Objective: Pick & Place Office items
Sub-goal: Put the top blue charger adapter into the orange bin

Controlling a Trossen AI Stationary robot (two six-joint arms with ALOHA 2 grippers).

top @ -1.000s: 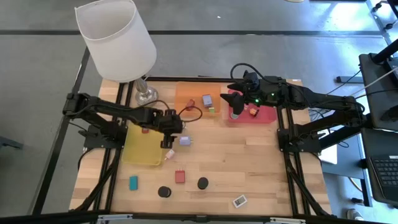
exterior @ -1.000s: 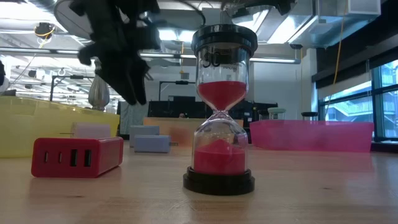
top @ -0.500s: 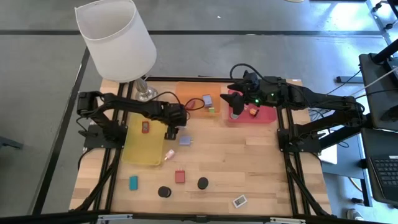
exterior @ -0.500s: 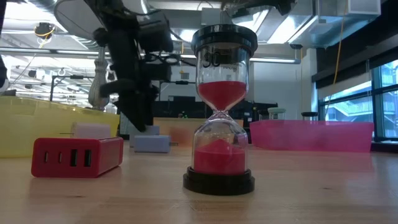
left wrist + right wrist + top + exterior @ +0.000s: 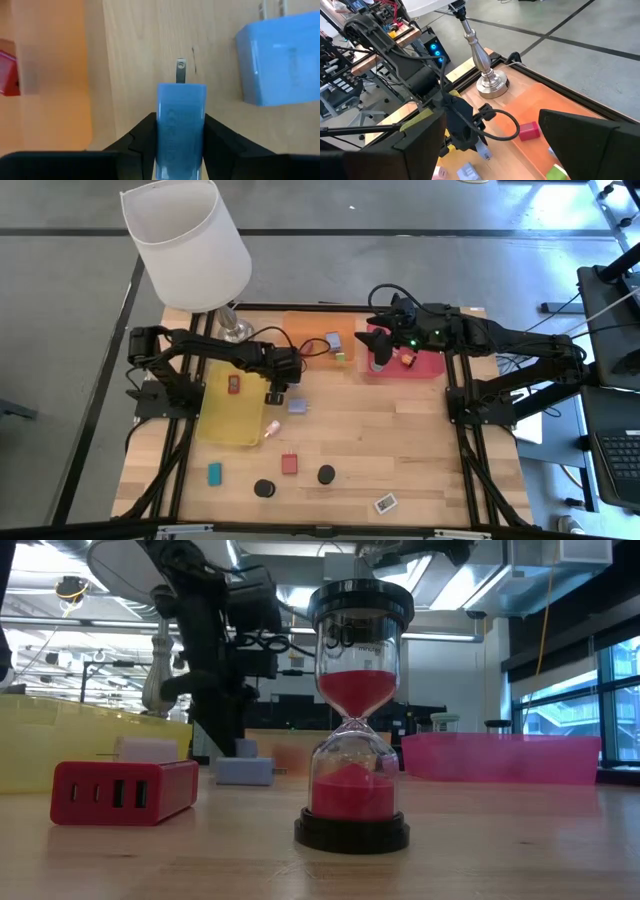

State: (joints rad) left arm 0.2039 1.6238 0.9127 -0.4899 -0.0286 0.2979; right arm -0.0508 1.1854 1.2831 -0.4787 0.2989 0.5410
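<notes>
My left gripper (image 5: pixel 277 394) stands low over the table by the yellow tray (image 5: pixel 225 425), shut on a blue plug block (image 5: pixel 181 120) with a metal prong. A second lavender plug block (image 5: pixel 297 406) lies just beside it on the wood. My right gripper (image 5: pixel 376 340) hangs open high over the red tray (image 5: pixel 425 366), nothing between its fingers. A pink bit (image 5: pixel 271 428), a red block (image 5: pixel 289 464), a teal block (image 5: pixel 214 473), two black discs (image 5: pixel 264 489) (image 5: pixel 326 475) and a white tag (image 5: pixel 385 503) lie toward the near edge. My left gripper pinches the blue plug block by its two long sides (image 5: pixel 162 132), one finger on each. The fingers come steeply from above and lie along the block, whose prong (image 5: pixel 180 71) sticks out past the fingertips. The block appears to lie on the wood.
A white-shaded lamp (image 5: pixel 190 250) stands at the far left. The orange tray (image 5: pixel 305 330) holds a lavender block (image 5: pixel 333 340) and a green bit. A red piece (image 5: pixel 234 385) lies in the yellow tray. An hourglass (image 5: pixel 352 720) and a red charger (image 5: pixel 125 792) fill the low view.
My left gripper has swung a little toward the table's far edge and sunk down to the table beside the lavender block. Nothing on the table has shifted.
</notes>
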